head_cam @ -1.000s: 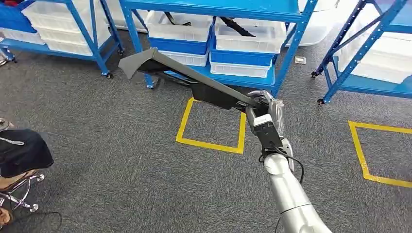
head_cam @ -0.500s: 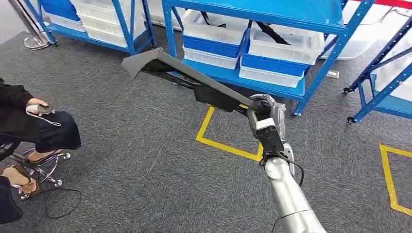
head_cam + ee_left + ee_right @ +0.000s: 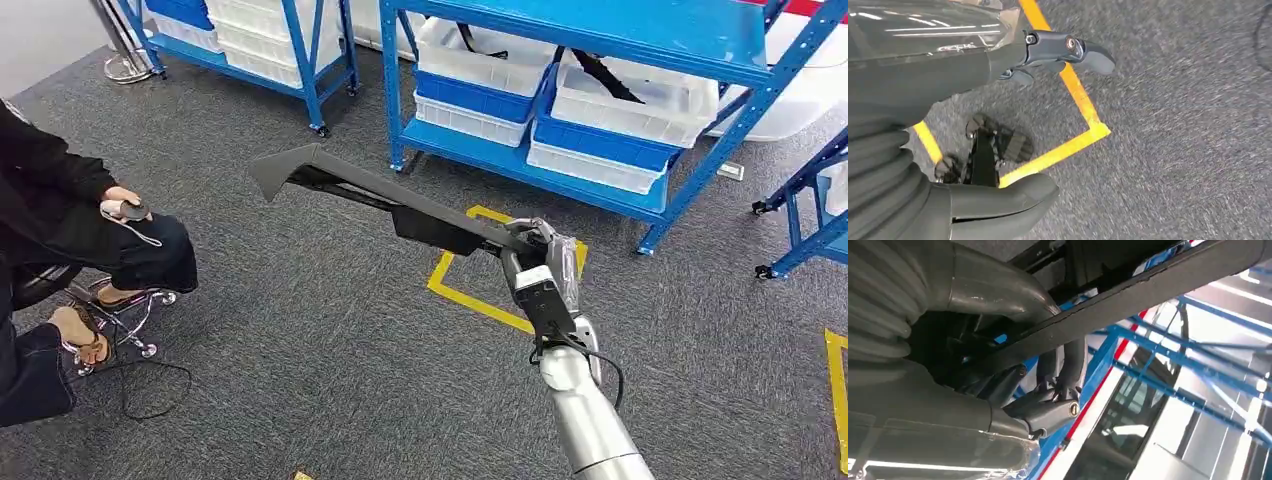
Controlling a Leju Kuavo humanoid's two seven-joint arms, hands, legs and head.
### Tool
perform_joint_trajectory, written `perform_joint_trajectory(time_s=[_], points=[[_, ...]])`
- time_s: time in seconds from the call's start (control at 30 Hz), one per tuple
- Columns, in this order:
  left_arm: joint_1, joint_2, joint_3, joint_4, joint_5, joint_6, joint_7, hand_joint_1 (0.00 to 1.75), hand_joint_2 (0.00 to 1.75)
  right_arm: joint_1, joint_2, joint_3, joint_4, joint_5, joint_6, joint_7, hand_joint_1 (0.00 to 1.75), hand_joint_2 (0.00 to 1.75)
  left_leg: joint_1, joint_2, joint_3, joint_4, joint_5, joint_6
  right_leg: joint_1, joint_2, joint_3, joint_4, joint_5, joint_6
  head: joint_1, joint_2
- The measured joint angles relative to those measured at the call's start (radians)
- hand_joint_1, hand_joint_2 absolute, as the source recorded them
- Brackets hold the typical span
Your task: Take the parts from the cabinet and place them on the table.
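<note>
So far one part is out of the cabinet, and the placing is left to do, with no table visible to receive it. Going left to right in the head view, a seated person (image 3: pixel 70 230) holds a small controller over the grey carpet (image 3: pixel 300 380). Next comes the long dark part (image 3: pixel 390 205), carried clear of the floor, its wedge-shaped end toward the person. The right hand (image 3: pixel 535 250) has its fingers (image 3: pixel 1068 365) wrapped around the part's near end. Beyond stands the blue cabinet (image 3: pixel 600 160), its white bins (image 3: pixel 625 105) holding more dark parts. The left hand (image 3: pixel 998 125) hangs over the carpet, fingers spread, holding nothing.
</note>
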Motion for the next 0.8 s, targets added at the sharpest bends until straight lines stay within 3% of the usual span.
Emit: perform_joint_trajectory(time_s=[0.03,0.1,0.13,0.17,0.2,0.23,0.27,0.3,0.33,0.37,0.43,0.47,0.5,0.6,0.63,0.67,0.7,0.73,0.8], points=[[0.002,0.0,0.003,0.001,0.005,-0.006,0.001,0.0,1.75,0.002,0.003,0.0,-0.003,0.002,0.0,0.0,1.75,1.75,-0.004,-0.005,-0.003,0.002,-0.002,0.006,0.004,-0.007,0.003,-0.003,0.0,0.003,0.003,0.0],[0.006,0.0,0.009,0.002,0.006,-0.008,0.003,0.0,1.75,0.005,0.007,0.0,-0.009,0.002,0.0,0.002,1.75,1.75,-0.014,-0.025,-0.003,-0.004,0.0,0.025,0.005,-0.024,0.011,-0.009,-0.002,0.021,0.003,0.0],[0.007,-0.001,0.01,0.002,0.006,-0.009,0.003,0.0,1.75,0.006,0.007,0.0,-0.012,0.002,0.0,0.003,1.75,1.75,-0.008,-0.033,0.005,-0.012,0.007,0.036,-0.001,-0.004,0.0,0.005,-0.014,0.027,0.003,0.0],[0.006,-0.001,0.011,0.002,0.006,-0.009,0.003,0.0,1.75,0.008,0.007,0.001,-0.013,0.002,0.0,0.003,1.75,1.75,-0.01,-0.04,0.005,-0.015,0.009,0.046,-0.002,0.037,-0.013,0.041,-0.034,0.022,0.005,0.0],[0.006,0.0,0.012,0.002,0.006,-0.009,0.003,0.0,1.75,0.009,0.008,0.001,-0.015,0.001,0.0,0.003,1.75,1.75,-0.01,-0.049,0.004,-0.015,0.009,0.052,-0.002,0.06,-0.05,0.117,-0.068,0.013,0.006,0.0],[0.005,0.0,0.013,0.002,0.006,-0.009,0.003,0.0,1.75,0.013,0.008,0.001,-0.015,0.001,0.0,0.003,1.75,1.75,-0.01,-0.058,0.003,-0.015,0.009,0.054,-0.003,0.067,-0.086,0.192,-0.098,0.008,0.007,0.0],[0.005,0.0,0.016,0.002,0.006,-0.009,0.003,0.0,1.75,0.019,0.007,0.0,-0.015,0.002,0.0,0.004,1.75,1.75,-0.011,-0.072,0.003,-0.015,0.008,0.055,-0.002,0.072,-0.134,0.281,-0.128,0.007,0.007,0.0],[0.007,0.0,0.018,0.002,0.006,-0.013,0.006,0.0,1.75,0.024,0.007,0.0,-0.015,0.003,0.0,0.006,1.75,1.75,-0.013,-0.086,0.004,-0.015,0.008,0.055,0.002,0.076,-0.163,0.332,-0.136,0.013,0.008,0.0],[0.009,-0.001,0.019,0.003,0.006,-0.016,0.01,0.0,1.75,0.027,0.007,0.0,-0.015,0.006,0.0,0.01,1.75,1.75,-0.014,-0.098,0.004,-0.014,0.008,0.055,0.003,0.077,-0.164,0.321,-0.122,0.019,0.007,0.0],[0.011,-0.002,0.02,0.003,0.006,-0.016,0.011,0.0,1.75,0.028,0.008,0.0,-0.015,0.013,0.0,0.014,1.75,1.75,-0.015,-0.11,0.006,-0.014,0.008,0.055,0.003,0.078,-0.142,0.269,-0.093,0.027,0.007,0.0],[0.013,-0.001,0.021,0.004,0.002,-0.016,0.012,0.0,1.75,0.032,0.009,0.0,-0.031,0.036,0.003,0.027,1.75,1.75,-0.015,-0.134,0.009,-0.012,0.009,0.054,0.002,0.103,-0.051,0.073,-0.011,0.039,0.007,0.0],[0.013,-0.001,0.022,0.004,0.002,-0.016,0.011,0.0,1.75,0.032,0.011,0.0,-0.04,0.045,0.008,0.032,1.75,1.75,-0.017,-0.142,0.004,-0.01,0.008,0.051,-0.001,0.147,-0.027,0.011,0.007,0.034,0.008,0.0],[0.015,0.0,0.023,0.004,0.002,-0.016,0.011,0.0,1.75,0.034,0.015,0.0,-0.048,0.053,0.014,0.037,1.75,1.75,-0.023,-0.151,0.002,-0.005,0.005,0.046,0.003,0.134,-0.023,0.007,0.013,0.021,0.006,0.0],[0.031,0.006,0.031,0.004,0.015,-0.016,0.005,0.0,1.75,0.038,0.034,0.011,-0.067,0.076,0.042,0.052,1.75,1.75,-0.019,-0.166,-0.004,-0.012,0.014,0.029,0.012,0.116,-0.026,0.013,0.014,0.002,0.007,0.0],[0.035,0.016,0.038,0.004,0.025,-0.016,-0.003,0.0,1.75,0.035,0.047,0.019,-0.07,0.08,0.053,0.055,1.75,1.75,-0.017,-0.162,-0.006,-0.005,0.007,0.024,-0.017,0.105,-0.021,0.002,0.022,-0.01,0.006,0.0],[0.039,0.013,0.042,0.005,0.03,-0.016,-0.008,0.0,1.75,0.03,0.053,0.024,-0.069,0.082,0.059,0.057,1.75,1.75,-0.022,-0.13,-0.012,0.008,-0.004,0.02,-0.01,0.1,-0.019,0.001,0.022,-0.011,0.006,0.0],[0.039,0.013,0.044,0.005,0.031,-0.016,-0.01,0.0,1.75,0.027,0.055,0.025,-0.069,0.083,0.061,0.057,1.75,1.75,-0.022,-0.115,-0.016,0.019,-0.012,0.018,-0.012,0.098,-0.019,0.0,0.022,-0.017,0.006,0.0],[0.041,0.016,0.055,0.005,0.042,-0.01,-0.019,0.0,1.75,0.016,0.07,0.035,-0.068,0.086,0.075,0.057,1.75,1.75,-0.02,-0.079,-0.048,0.087,-0.054,0.012,-0.009,0.088,-0.019,0.0,0.021,-0.034,-0.002,0.0],[0.045,0.019,0.071,0.006,0.052,0.007,-0.032,0.0,1.75,-0.02,0.091,0.052,-0.046,0.089,0.091,0.057,1.75,1.75,-0.012,-0.06,-0.129,0.248,-0.126,0.001,-0.004,0.069,-0.019,0.001,0.019,-0.037,-0.001,0.0]])
